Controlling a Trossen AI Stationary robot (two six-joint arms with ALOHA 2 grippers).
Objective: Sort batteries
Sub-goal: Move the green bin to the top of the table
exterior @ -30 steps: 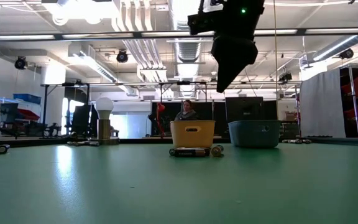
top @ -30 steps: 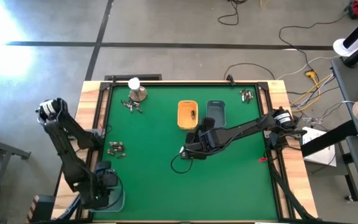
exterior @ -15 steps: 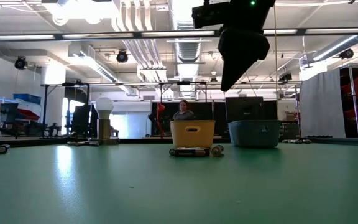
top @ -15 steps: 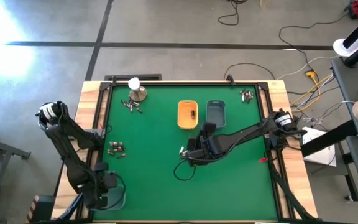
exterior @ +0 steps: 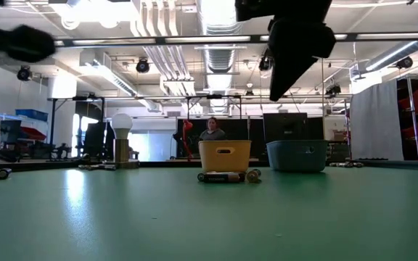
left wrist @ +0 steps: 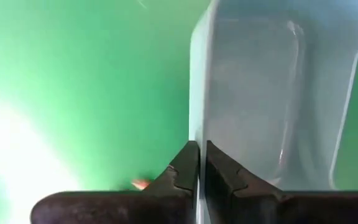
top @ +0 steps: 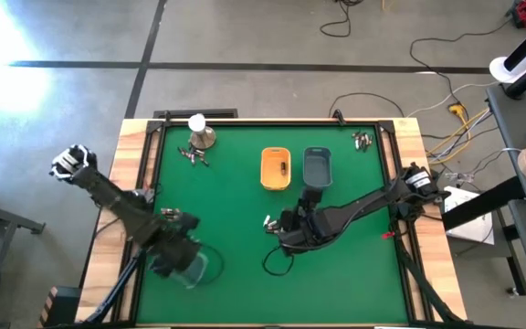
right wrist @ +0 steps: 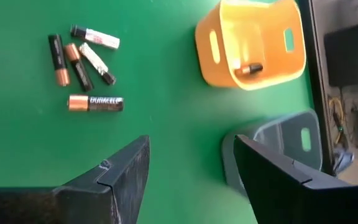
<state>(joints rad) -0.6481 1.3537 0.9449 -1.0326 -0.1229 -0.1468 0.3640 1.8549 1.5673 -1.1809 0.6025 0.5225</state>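
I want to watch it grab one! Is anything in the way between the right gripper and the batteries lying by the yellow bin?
Nothing visible is. The open right gripper hangs in the air near the batteries, with only bare green table between them.

Batteries (right wrist: pixel 82 59) lie flat on the green mat in small clusters: five dark, coppery and white ones together mid-table. One battery (right wrist: pixel 248 68) rests inside the yellow tray; other clusters (top: pixel 194 157) sit near the mat's edges.
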